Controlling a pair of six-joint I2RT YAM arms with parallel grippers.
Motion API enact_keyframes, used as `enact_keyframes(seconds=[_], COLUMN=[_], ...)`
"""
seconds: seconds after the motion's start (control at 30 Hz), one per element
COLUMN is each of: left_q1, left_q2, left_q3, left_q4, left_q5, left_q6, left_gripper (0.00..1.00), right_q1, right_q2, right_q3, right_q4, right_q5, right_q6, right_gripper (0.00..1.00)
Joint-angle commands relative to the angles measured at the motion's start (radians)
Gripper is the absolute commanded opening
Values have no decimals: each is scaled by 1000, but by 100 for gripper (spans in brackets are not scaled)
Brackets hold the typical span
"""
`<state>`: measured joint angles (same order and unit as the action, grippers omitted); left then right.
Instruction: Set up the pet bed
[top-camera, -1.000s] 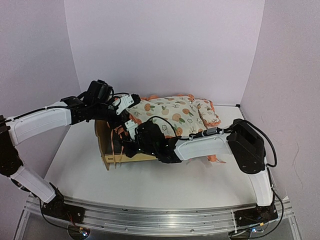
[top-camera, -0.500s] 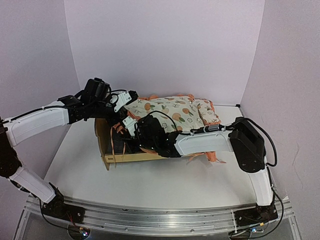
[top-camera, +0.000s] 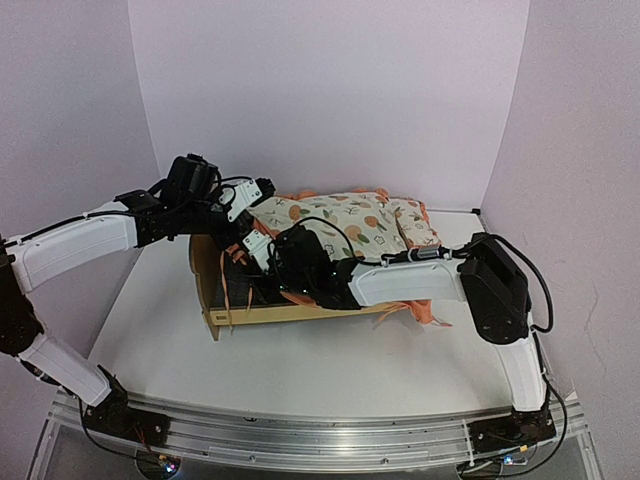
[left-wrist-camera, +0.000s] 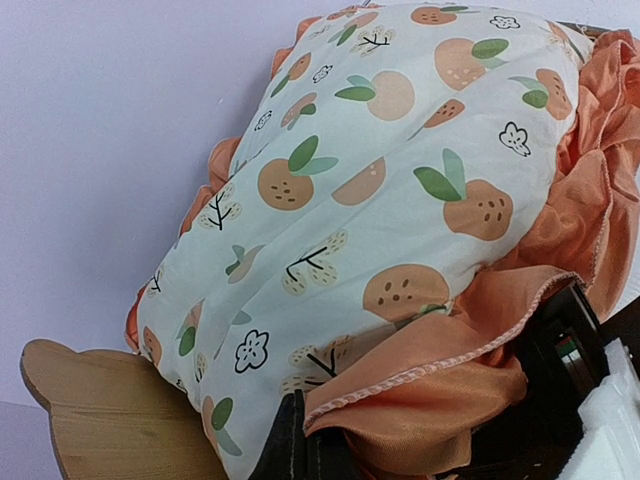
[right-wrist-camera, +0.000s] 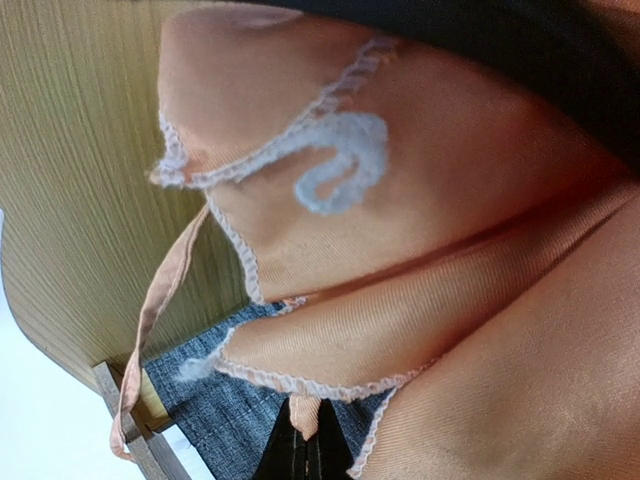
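Observation:
The pet bed (top-camera: 212, 285) is a light plywood frame lying on the table, its bear-ear headboard (left-wrist-camera: 95, 415) at the left and its blue-grey fabric base (right-wrist-camera: 205, 385) under the cloth. A fruit-print cushion (top-camera: 335, 225) with an orange ruffle (left-wrist-camera: 470, 350) lies slanted over the frame. My left gripper (top-camera: 256, 203) is shut on the cushion's ruffled left end (left-wrist-camera: 300, 440). My right gripper (top-camera: 256, 256) is just below it, by the headboard, shut on a strip of the orange ruffle (right-wrist-camera: 312, 425).
A small matching fruit-print pillow (top-camera: 416, 224) lies at the cushion's far right end. The right arm (top-camera: 410, 283) stretches across the bed's near side. White walls stand close behind and on both sides.
Both grippers have risen slightly and drawn the cushion's left end up and toward the headboard. Both stay shut.

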<state>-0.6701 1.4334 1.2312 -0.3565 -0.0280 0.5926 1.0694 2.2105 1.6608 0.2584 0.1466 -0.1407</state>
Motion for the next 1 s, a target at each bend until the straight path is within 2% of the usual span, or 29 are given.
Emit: enact_keyframes(seconds=[0.0, 0.33, 0.57, 0.8, 0.97], left_q1=[-23, -23, -23, -23, -22], left_q2=[16, 18, 19, 28, 30], left_q3=[14, 14, 16, 41, 64], left_q4=[-23, -20, -20, -25, -86], left_q5=[54, 54, 50, 51, 74], left_q6=[-10, -9, -9, -22, -79], left_gripper=[0, 0, 0, 0, 0], right_q1=[16, 11, 8, 0, -2], right_q2=[-25, -23, -25, -6, -33], right_q3=[124, 147, 103, 163, 84], right_q4=[157, 157, 157, 155, 156], right_q5=[-56, -62, -55, -31, -40], right_q6=[-70, -87, -77, -137, -74], right_gripper=[0, 0, 0, 0, 0])
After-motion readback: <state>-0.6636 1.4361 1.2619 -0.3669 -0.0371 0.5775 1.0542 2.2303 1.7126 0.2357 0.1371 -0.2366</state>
